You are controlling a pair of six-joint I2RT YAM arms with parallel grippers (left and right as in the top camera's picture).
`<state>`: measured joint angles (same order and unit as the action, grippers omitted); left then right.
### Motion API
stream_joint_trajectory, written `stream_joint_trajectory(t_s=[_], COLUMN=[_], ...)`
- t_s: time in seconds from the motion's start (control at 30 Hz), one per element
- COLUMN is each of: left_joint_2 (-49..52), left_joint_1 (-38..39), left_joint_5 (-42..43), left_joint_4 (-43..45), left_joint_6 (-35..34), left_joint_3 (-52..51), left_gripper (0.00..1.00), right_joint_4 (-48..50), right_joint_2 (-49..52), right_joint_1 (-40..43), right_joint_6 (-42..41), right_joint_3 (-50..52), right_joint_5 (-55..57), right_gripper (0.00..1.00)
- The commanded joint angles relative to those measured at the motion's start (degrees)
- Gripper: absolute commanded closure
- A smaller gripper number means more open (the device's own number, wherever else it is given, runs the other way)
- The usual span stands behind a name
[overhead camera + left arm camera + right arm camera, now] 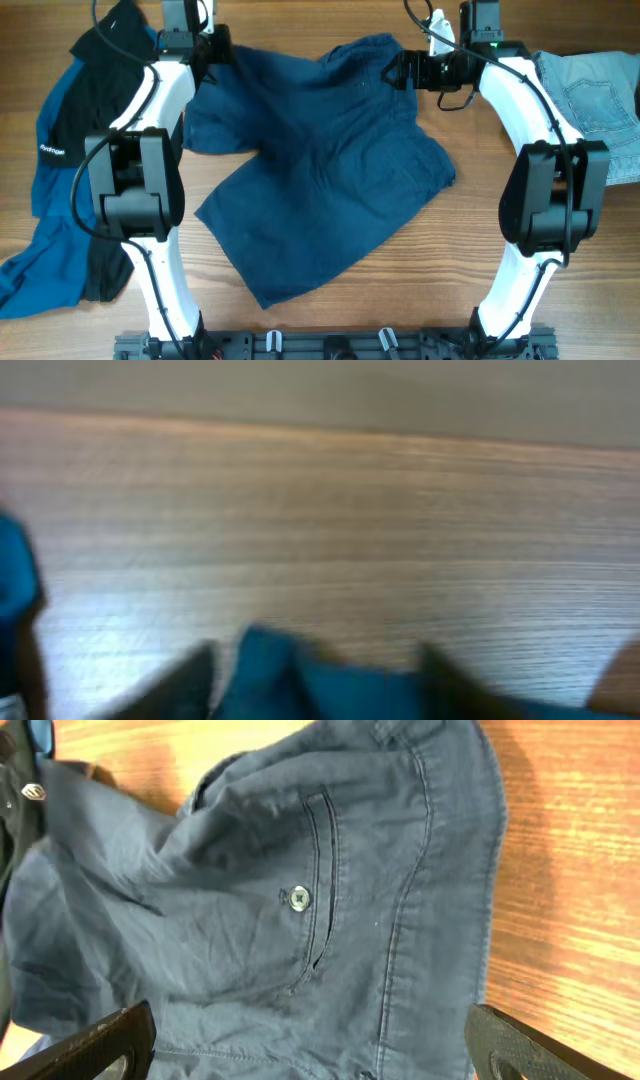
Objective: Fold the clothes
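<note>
listing by size, largest first.

- wooden table (pixel 420 300): lies under both arms, and its grain shows in each wrist view.
- navy shorts (pixel 320 170): spread out but rumpled between the two grippers. the pocketed upper part lies nearest the right one, and one wide leg runs away from both toward the arm bases.
- black-and-blue jacket (pixel 75 150): heaped on the outer side of the left arm, its upper end near that arm's gripper.
- light denim jeans (pixel 600 100): on the outer side of the right arm, behind its gripper.
- right gripper (pixel 397 70): at the upper corner of the shorts with its jaws spread wide. its fingers (pixel 100 1045) stand over the cloth and nothing is held.
- left gripper (pixel 212 55): at the opposite upper edge of the shorts. its own view is smeared and shows dark fingers (pixel 185 680) apart with blue cloth between them (whether they pinch it cannot be told).
- welt pocket (pixel 322 880): straight ahead of the right gripper's fingers.
- button (pixel 297 898): just beside the pocket slit.
- white logo (pixel 50 151): on the jacket's outer edge, well apart from the left gripper.
</note>
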<state>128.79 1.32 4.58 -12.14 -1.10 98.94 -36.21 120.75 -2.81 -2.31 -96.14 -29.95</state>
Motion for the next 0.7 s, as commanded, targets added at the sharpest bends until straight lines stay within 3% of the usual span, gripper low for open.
stream_joint_trajectory(t_s=[0.0,0.1,0.23,0.33,0.53,0.67], left_joint_2=[-0.96,-4.48,-12.55,-18.45,-24.79,-28.72], left_joint_1=[-0.52,-0.52,-0.42,-0.04,4.15,11.34], left_joint_5=[-3.56,-1.33,8.57,10.82,8.72,0.31], left_joint_4=[-6.80,-21.20,-40.24,-51.23,-64.65,-68.26], left_joint_6=[-2.69,-3.74,-7.32,-7.67,-12.07,-23.23], left_joint_3=[3.19,8.00,9.97,9.94,9.81,5.51], left_gripper=[0.00,0.00,0.00,0.00,0.00,0.00], right_joint_4=[0.48,-1.01,-6.34,-12.94,-24.92,-33.81], right_joint_2=[-0.76,-1.36,-6.38,-13.29,-21.94,-23.02], right_joint_1=[0.98,3.61,7.76,8.83,8.68,8.66], right_joint_6=[0.44,-3.74,-5.62,-7.15,-11.08,-11.21], right_joint_3=[-0.61,-0.61,-0.61,-0.61,-0.61,-0.20], right_joint_5=[0.61,0.79,1.53,9.88,15.17,15.37], right_gripper=[0.00,0.00,0.00,0.00,0.00,0.00])
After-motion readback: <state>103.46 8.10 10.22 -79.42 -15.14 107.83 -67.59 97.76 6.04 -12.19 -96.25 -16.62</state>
